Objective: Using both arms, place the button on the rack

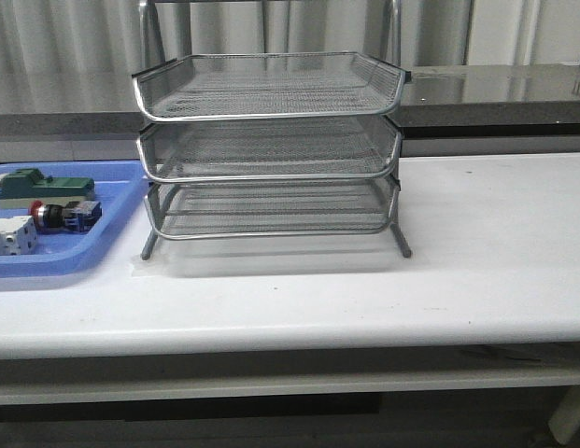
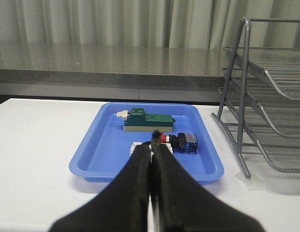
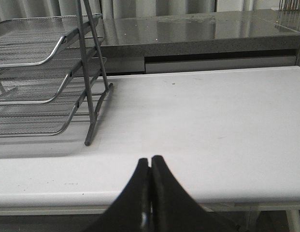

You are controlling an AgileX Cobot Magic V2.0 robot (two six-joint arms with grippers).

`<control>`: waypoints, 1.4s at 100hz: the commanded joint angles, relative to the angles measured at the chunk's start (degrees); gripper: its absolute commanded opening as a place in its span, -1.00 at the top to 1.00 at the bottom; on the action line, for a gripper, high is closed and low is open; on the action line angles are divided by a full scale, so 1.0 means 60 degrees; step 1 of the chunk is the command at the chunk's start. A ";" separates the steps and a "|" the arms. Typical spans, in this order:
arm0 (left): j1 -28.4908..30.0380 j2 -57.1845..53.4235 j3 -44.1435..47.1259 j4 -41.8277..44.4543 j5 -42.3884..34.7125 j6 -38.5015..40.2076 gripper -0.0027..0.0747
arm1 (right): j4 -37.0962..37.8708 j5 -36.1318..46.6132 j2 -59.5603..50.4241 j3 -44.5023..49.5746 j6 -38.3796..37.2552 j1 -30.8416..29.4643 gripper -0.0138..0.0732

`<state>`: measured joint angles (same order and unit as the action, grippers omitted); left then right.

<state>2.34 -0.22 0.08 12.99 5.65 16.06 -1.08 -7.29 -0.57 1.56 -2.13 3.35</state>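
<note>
Button point(image 2: 180, 141) lies on its side in the blue tray point(image 2: 92, 154), just beyond the tip of the left gripper point(image 2: 152, 145), whose jaws are pressed together on nothing. Those jaws hide most of a white block point(image 2: 136, 147) beside it; a green block point(image 2: 145, 120) sits farther off. The front view cuts the tray at its edge and shows neither arm. Right gripper point(image 3: 150, 166) hangs over bare white counter point(image 3: 212, 125), jaws together, the rack point(image 3: 38, 72) well off to one side and only partly in view.
</note>
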 commanded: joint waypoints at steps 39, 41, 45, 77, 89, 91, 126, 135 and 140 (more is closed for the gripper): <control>-0.0062 -0.0324 0.0426 -0.0052 -0.0644 0.0076 0.98 | 0.0009 0.0793 -0.0186 -0.0158 0.0076 0.0016 0.84; -0.0062 -0.0324 0.0426 -0.0052 -0.0644 0.0076 0.98 | 0.0009 0.0793 -0.0186 -0.0158 0.0076 0.0016 0.84; -0.0062 -0.0324 0.0426 -0.0052 -0.0644 0.0076 0.98 | 0.0009 0.0793 -0.0186 -0.0158 0.0076 0.0016 0.84; -0.0062 -0.0324 0.0426 -0.0052 -0.0644 0.0076 0.98 | 0.0009 0.1763 -0.0186 -0.0158 0.0076 0.0016 0.84; -0.0062 -0.0324 0.0426 -0.0052 -0.0644 0.0076 0.98 | 0.0009 0.2231 -0.0177 -0.0263 0.0054 0.0016 0.84; -0.0062 -0.0324 0.0426 -0.0052 -0.0644 0.0076 0.98 | -0.0002 0.2153 -0.0176 -0.0332 0.0030 0.0016 0.84; -0.0062 -0.0324 0.0426 -0.0052 -0.0644 0.0076 0.98 | -0.0435 -0.0773 0.1409 -0.3320 -0.0241 0.0016 0.84; -0.0062 -0.0324 0.0426 -0.0052 -0.0644 0.0076 0.98 | -0.0685 -0.1724 0.2464 -0.4320 -0.0241 0.0016 0.84; -0.0062 -0.0324 0.0426 -0.0052 -0.0644 0.0076 0.98 | -0.0718 -0.2235 0.3080 -0.4851 -0.0241 0.0016 0.84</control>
<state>2.34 -0.22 0.08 12.99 5.65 16.06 -4.36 -18.87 11.66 -21.13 -3.44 3.35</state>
